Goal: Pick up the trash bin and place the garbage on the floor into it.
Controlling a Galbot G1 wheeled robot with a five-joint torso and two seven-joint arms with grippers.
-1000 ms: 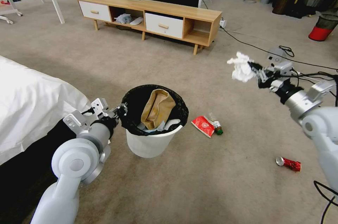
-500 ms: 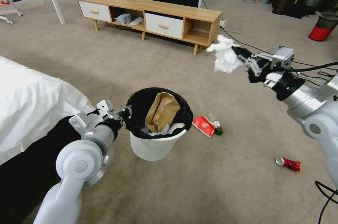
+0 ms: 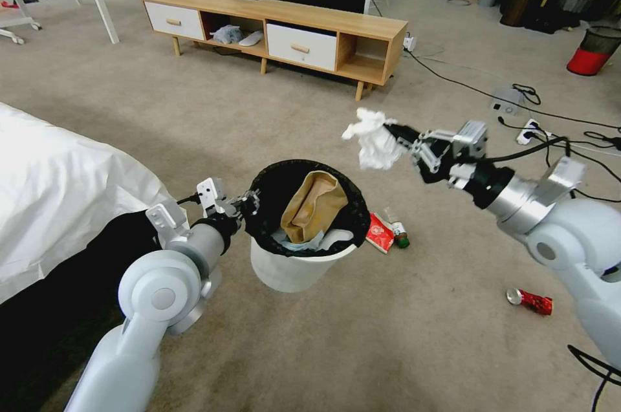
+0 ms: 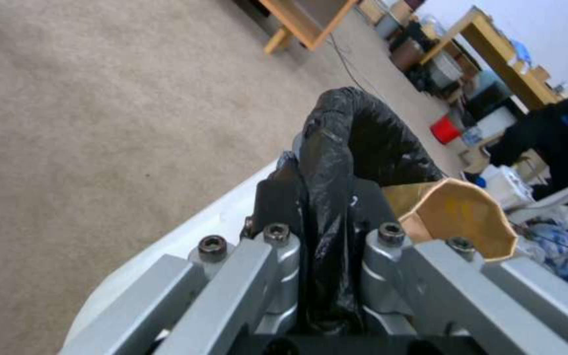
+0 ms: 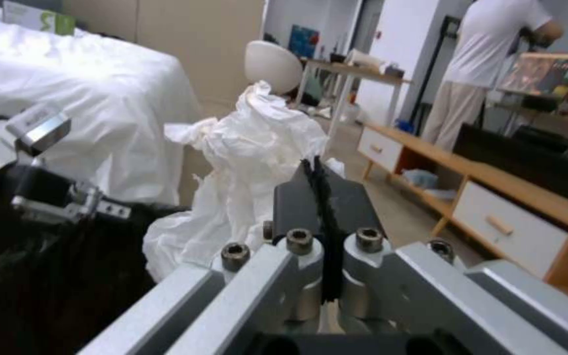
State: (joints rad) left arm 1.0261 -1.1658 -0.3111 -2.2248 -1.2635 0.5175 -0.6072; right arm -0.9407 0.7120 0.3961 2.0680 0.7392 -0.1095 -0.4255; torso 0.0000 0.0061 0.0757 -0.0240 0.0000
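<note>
The bed (image 3: 58, 185) takes up the robot's left side, white cover draped down toward the carpet (image 3: 388, 347), and the long wooden cabinet (image 3: 272, 30) stands across the room beyond. In front of the robot is the trash bin (image 3: 291, 270), white with its black bag folded over the rim, held by the left end effector (image 3: 249, 204), which is clamped tight on the bagged rim at the bin's left edge; the left wrist view shows black plastic pinched between the closed fingers (image 4: 277, 197). Inside the bin a brown paper bag (image 3: 314, 205) leans upright, with pale scraps beneath it. Out to the right, the right end effector (image 3: 396, 135) is closed on a crumpled white tissue (image 3: 372, 139), holding it in the air just beyond the bin's far right rim. Down on the carpet, the red packet (image 3: 380, 234) lies just beside the bin's right side, the small green-capped bottle (image 3: 396, 227) touching it. Well apart, further right, lies the crushed red can (image 3: 530, 301).
</note>
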